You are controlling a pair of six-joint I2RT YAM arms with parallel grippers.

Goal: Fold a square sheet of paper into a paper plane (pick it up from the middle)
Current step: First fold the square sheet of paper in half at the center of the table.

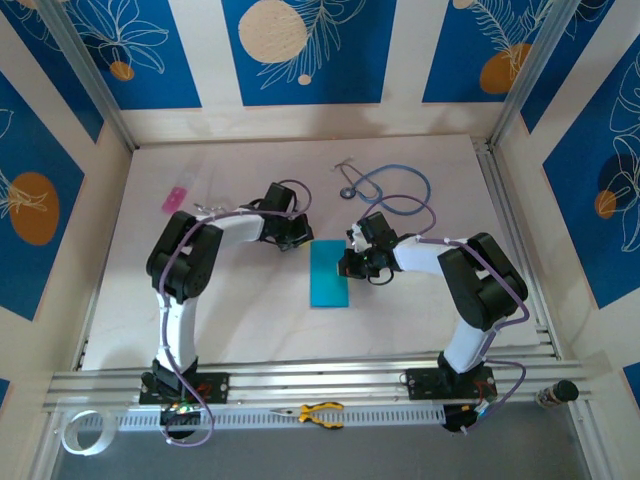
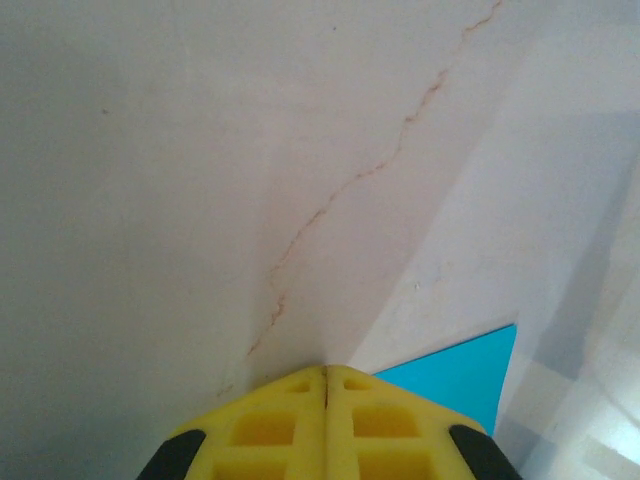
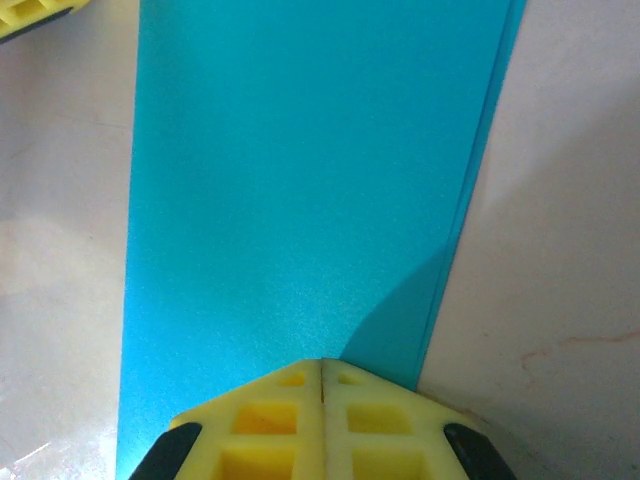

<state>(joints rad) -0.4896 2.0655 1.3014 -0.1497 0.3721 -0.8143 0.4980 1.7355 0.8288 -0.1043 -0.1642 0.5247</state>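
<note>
The square sheet of paper (image 1: 328, 273) lies flat on the white table as a tall cyan-blue rectangle, folded in two; a second layer's edge shows along its right side (image 3: 300, 180). My right gripper (image 1: 346, 266) is shut, and its yellow tips (image 3: 321, 362) rest on the paper near that right edge, holding nothing. My left gripper (image 1: 303, 243) is also shut and stands by the paper's far left corner. Its tips (image 2: 326, 368) rest on bare table, with the paper's corner (image 2: 460, 375) just to their right. One left finger (image 3: 35, 15) peeks in at the right wrist view's top left.
A blue-tubed stethoscope (image 1: 385, 190) lies behind the right arm. A small pink rectangle (image 1: 175, 198) sits at the far left. Yellow-handled pliers (image 1: 320, 413) and a tape roll (image 1: 85, 432) lie on the front rail. Walls close in the table on three sides.
</note>
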